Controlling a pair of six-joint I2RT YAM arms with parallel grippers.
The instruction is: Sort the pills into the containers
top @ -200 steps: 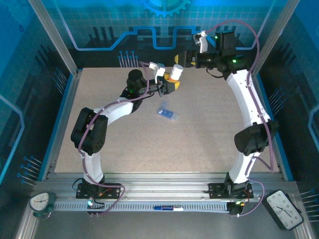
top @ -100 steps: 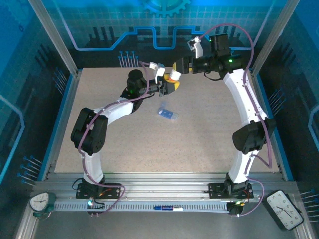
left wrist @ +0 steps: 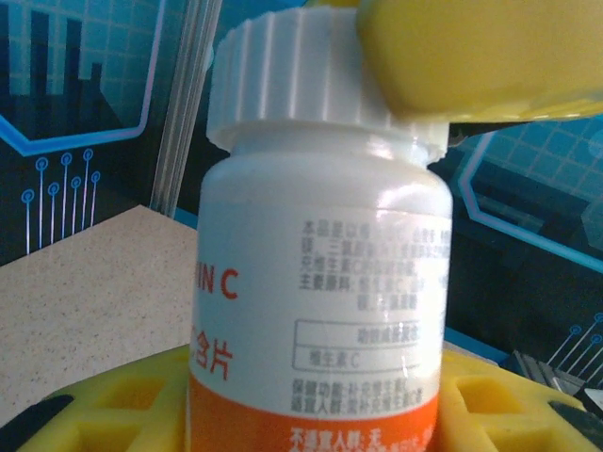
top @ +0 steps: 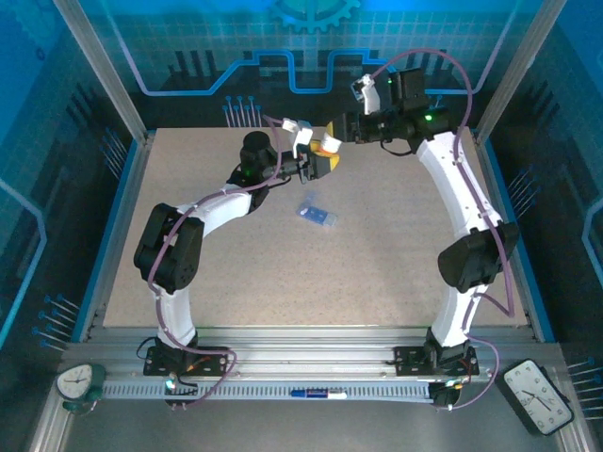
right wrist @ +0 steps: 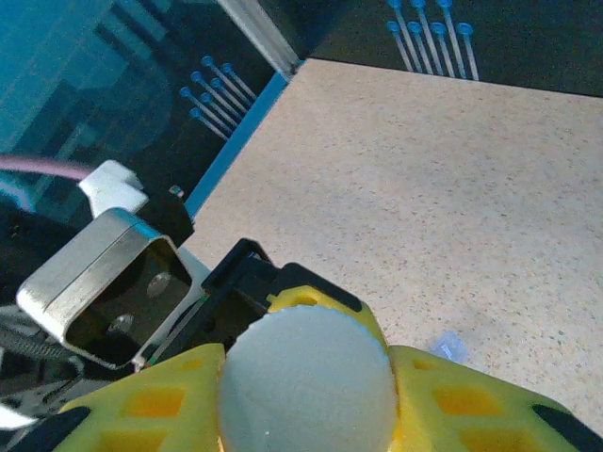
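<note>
My left hand [top: 318, 163] is clamped round the orange bottle [left wrist: 320, 282], and my right hand [right wrist: 306, 400] pinches its white cap [left wrist: 301, 80], which looks still on. The blue pill box [top: 317, 215] lies on the counter [top: 396, 254], well apart; no pills sorted yet, I judge

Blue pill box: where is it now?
In the top external view the pill box lies flat on the table near its centre, just nearer the arm bases than the white-capped bottle.
</note>
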